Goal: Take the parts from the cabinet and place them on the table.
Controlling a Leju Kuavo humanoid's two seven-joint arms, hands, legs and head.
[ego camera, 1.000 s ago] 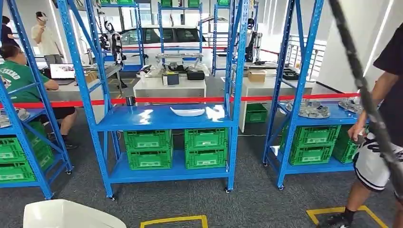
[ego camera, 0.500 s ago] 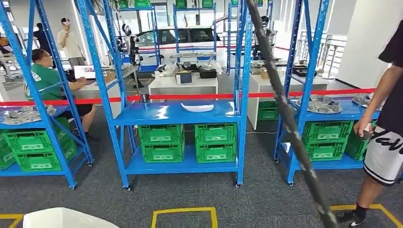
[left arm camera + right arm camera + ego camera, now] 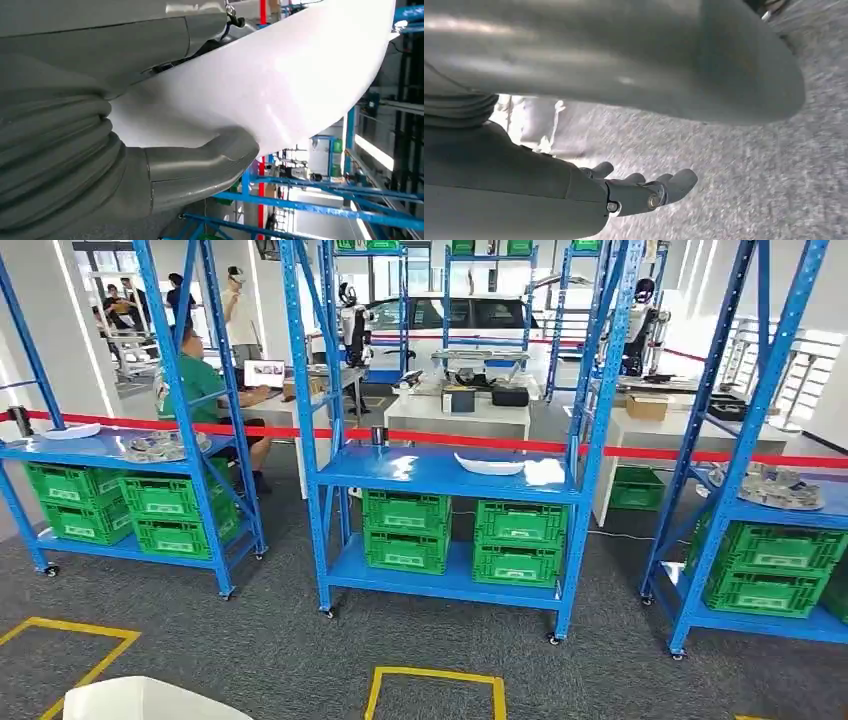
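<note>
- The white curved part (image 3: pixel 280 85) is held in the left hand (image 3: pixel 150 150): in the left wrist view the thick grey thumb (image 3: pixel 210 160) presses one face of it, and the grey ribbed cover sits at the picture's left edge.
- In the head view, a white rounded edge (image 3: pixel 150 700) of it shows at the lower left of the frame.
- The right hand (image 3: pixel 644 192) grasps nothing; its fingers stretch out loosely over grey carpet.
- Another white part (image 3: pixel 490 464) lies on the middle shelf of the blue cabinet (image 3: pixel 440 472) in the centre of the head view.
- Green crates (image 3: pixel 460 540) fill the cabinet's lower shelf.
- A yellow floor square (image 3: pixel 435 690) lies at the bottom centre.
- A seated person in green (image 3: pixel 205 390) is at the upper left.
</note>
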